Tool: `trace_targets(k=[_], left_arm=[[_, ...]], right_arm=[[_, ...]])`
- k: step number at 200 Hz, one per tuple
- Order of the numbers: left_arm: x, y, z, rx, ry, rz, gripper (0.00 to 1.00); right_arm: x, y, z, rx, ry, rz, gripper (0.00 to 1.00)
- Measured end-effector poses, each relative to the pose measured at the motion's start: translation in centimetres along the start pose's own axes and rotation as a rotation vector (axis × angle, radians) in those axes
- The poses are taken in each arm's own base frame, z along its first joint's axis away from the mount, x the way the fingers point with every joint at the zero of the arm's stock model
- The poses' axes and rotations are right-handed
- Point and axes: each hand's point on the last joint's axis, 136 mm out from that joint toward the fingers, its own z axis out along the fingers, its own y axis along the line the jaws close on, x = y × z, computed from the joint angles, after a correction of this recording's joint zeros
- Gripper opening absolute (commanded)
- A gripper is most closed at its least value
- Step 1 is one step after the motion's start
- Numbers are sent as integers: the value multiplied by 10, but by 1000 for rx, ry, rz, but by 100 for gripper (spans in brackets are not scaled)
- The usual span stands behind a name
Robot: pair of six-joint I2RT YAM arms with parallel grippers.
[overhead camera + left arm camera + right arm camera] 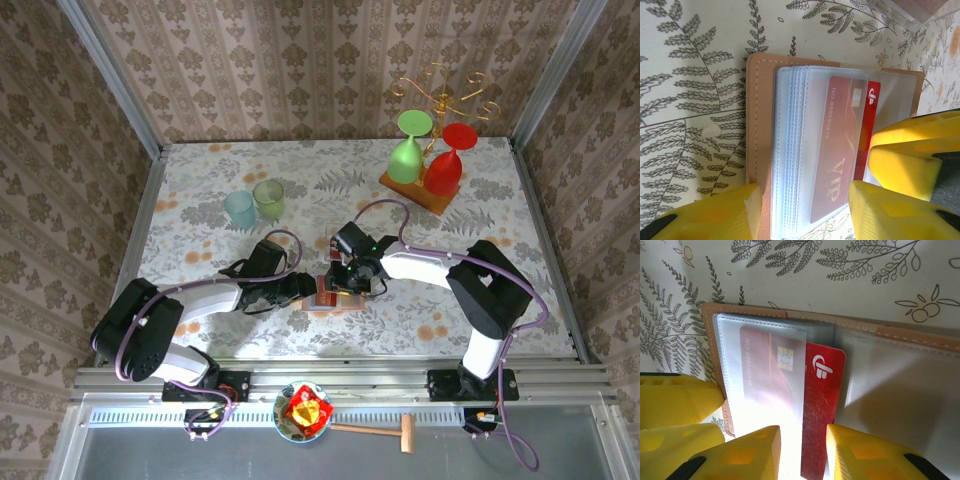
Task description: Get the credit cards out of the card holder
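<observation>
The card holder [330, 303] [759, 125] [900, 335] lies open on the table's middle, salmon-brown, with a stack of clear sleeves [790, 150]. A red credit card [845, 150] [822, 405] with a chip and "VIP" lettering sticks partway out of the top sleeve toward the spine. My left gripper [312, 290] [804, 192] is open, its fingers astride the sleeve stack, one over the leather cover. My right gripper [352, 282] [802, 432] is open with a narrower gap. It straddles the card's bare strip, and one fingertip [860, 450] overlaps the card's edge. Other cards are hidden.
Two pale cups [255, 204] stand at the back left. A wooden stand [420, 190] with a green and a red glass is at the back right. A bowl [303, 412] and a wooden mallet [385, 432] sit below the table's front rail.
</observation>
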Motion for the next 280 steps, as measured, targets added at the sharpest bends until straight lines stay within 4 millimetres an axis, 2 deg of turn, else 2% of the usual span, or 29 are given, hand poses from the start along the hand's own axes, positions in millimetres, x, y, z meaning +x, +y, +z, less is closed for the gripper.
trace_targets(k=[66, 142, 174, 280], left_arm=[[-10, -14, -3, 18, -16, 12, 47], [-14, -31, 1, 36, -10, 42, 27], [-10, -23, 10, 13, 15, 33, 25], [-7, -18, 12, -2, 22, 30, 24]], right_arm=[[-4, 3, -6, -6, -14, -12, 28], [-3, 8, -7, -39, -15, -8, 24], [-2, 9, -5, -56, -10, 4, 24], [0, 11, -1, -77, -2, 7, 24]])
